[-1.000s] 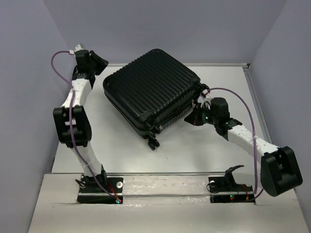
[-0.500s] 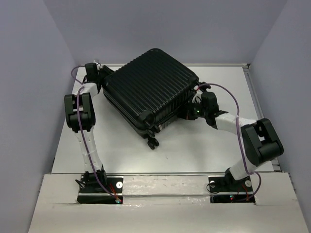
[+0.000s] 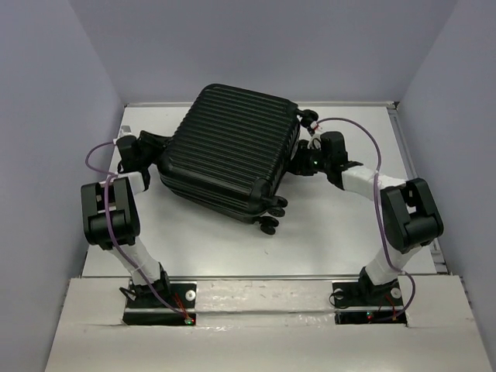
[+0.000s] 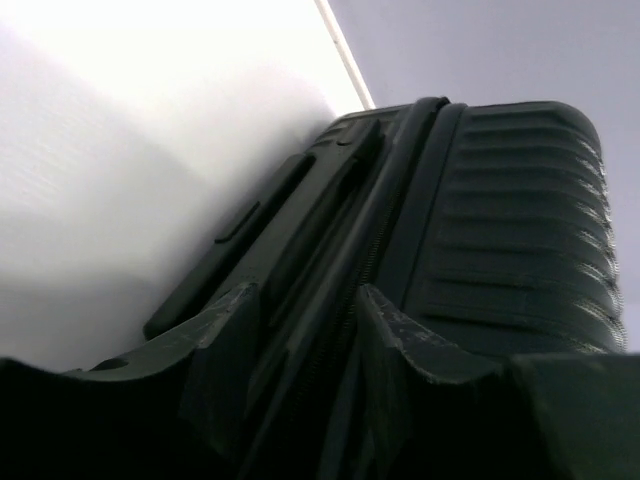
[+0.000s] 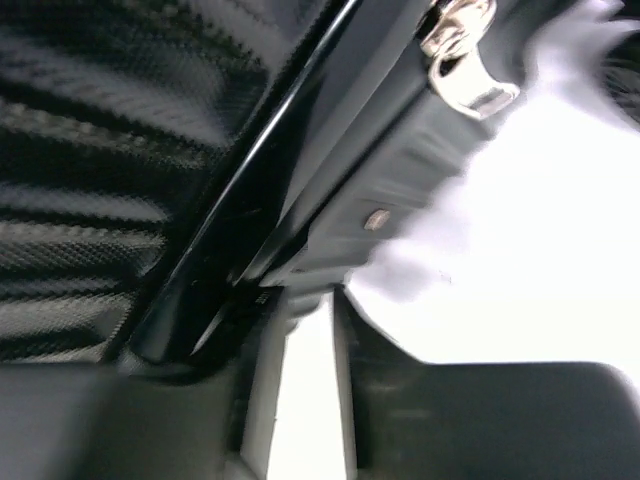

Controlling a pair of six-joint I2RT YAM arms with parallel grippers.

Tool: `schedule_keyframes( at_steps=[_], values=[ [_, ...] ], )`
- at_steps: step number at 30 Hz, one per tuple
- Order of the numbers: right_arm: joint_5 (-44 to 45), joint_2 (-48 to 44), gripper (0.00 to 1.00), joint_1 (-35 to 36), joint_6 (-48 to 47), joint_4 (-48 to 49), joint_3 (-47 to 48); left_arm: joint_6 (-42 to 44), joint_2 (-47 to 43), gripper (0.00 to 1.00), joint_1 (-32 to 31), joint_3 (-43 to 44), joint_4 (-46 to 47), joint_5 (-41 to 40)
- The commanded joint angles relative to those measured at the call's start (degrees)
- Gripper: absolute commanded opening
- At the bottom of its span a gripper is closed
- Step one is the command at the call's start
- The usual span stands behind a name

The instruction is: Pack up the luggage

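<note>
The luggage (image 3: 229, 147), a black ribbed hard-shell suitcase, lies closed on the white table (image 3: 341, 232), its caster wheels (image 3: 271, 215) toward the right. My left gripper (image 3: 153, 153) is at its left side. In the left wrist view the luggage (image 4: 500, 220) fills much of the frame, and the left gripper (image 4: 310, 305) is open with its fingertips astride the zipper seam. My right gripper (image 3: 301, 159) is at the case's right side. In the blurred right wrist view the right gripper (image 5: 310, 320) has a narrow gap with only table showing through, its tips at the luggage (image 5: 100, 150) edge below a metal zipper pull (image 5: 460, 60).
Purple-grey walls close in the table on the left, back and right. A raised rim (image 3: 403, 132) runs along the table's right side. A recessed carry handle (image 4: 250, 240) shows on the case's side in the left wrist view.
The luggage has turned and slid left, its wheels swinging right. My left arm came down from the back to the case's left side. My right gripper moved up along the right edge.
</note>
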Motion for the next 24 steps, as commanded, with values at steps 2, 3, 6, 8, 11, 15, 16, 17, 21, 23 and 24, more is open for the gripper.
schedule_keyframes(
  at_steps=[2, 3, 6, 8, 11, 15, 16, 17, 21, 23, 24],
  values=[
    [-0.8, -10.2, 0.39, 2.3, -1.1, -1.1, -2.8, 3.5, -11.6, 0.69, -0.4, 6.8, -10.5, 2.6],
    [-0.7, -11.5, 0.39, 2.3, -1.5, -1.8, -5.3, 5.9, -13.2, 0.74, -0.4, 8.9, -14.5, 1.2],
    [-1.6, -15.9, 0.37, 2.3, -1.3, -2.1, -9.2, 14.5, -20.0, 0.76, -0.1, 16.9, -26.9, -6.2],
    [-3.1, -18.5, 0.27, 2.3, -1.2, -1.4, -13.0, 16.9, -25.7, 0.76, 0.0, 17.3, -30.1, -9.6],
    [-7.6, -21.4, 0.07, 2.3, -1.9, 1.9, -17.8, 21.0, -33.4, 0.63, -0.5, 11.9, -35.4, -7.6],
    [-11.8, -25.3, 0.15, 3.7, -2.1, 7.1, -22.7, 23.3, -44.8, 0.32, -7.2, -2.7, -37.5, -1.9],
    [-11.9, -26.1, 0.21, 4.5, -2.3, 7.9, -23.4, 23.4, -46.8, 0.29, -10.0, -7.5, -37.7, -2.8],
    [-12.2, -26.8, 0.27, 4.5, -2.7, 9.0, -25.0, 22.7, -51.2, 0.27, -13.9, -9.9, -39.4, -3.9],
    [-12.3, -28.2, 0.45, 7.1, -5.1, 12.8, -27.2, 16.0, -61.1, 0.22, -27.9, -18.3, -41.7, -7.7],
    [-12.3, -28.2, 0.49, 7.7, -6.3, 15.3, -28.3, 13.1, -66.5, 0.2, -33.3, -21.7, -42.1, -9.7],
    [-12.1, -28.0, 0.5, 7.7, -6.4, 16.9, -28.8, 10.7, -67.6, 0.2, -35.0, -22.7, -42.0, -9.9]
  ],
)
